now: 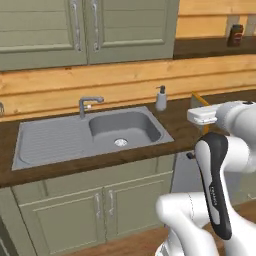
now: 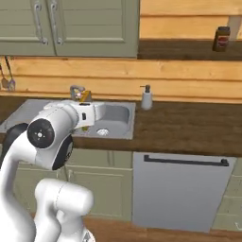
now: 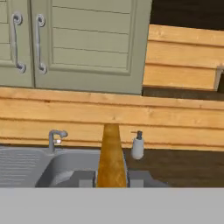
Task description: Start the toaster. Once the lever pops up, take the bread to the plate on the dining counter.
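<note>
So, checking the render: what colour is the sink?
Matte grey, basin and drainboard alike; the sink shows best in the left base view.

Pretty flat, even rendered light everywhere, no glare or hard shadows. All views look soft and low-res, a bit blurry. The sink (image 1: 90, 134) basin shades slightly darker inside.

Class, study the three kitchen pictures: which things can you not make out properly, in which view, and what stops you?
- The bread: hand view shows it edge-on between the gripper tips; its face is hidden.
- The bread: left base view shows a corner, the white arm covers the rest.
- The jar on the shelf: right base view, label too small to read.
- The sink: right base view, the arm hides its left part.
</note>
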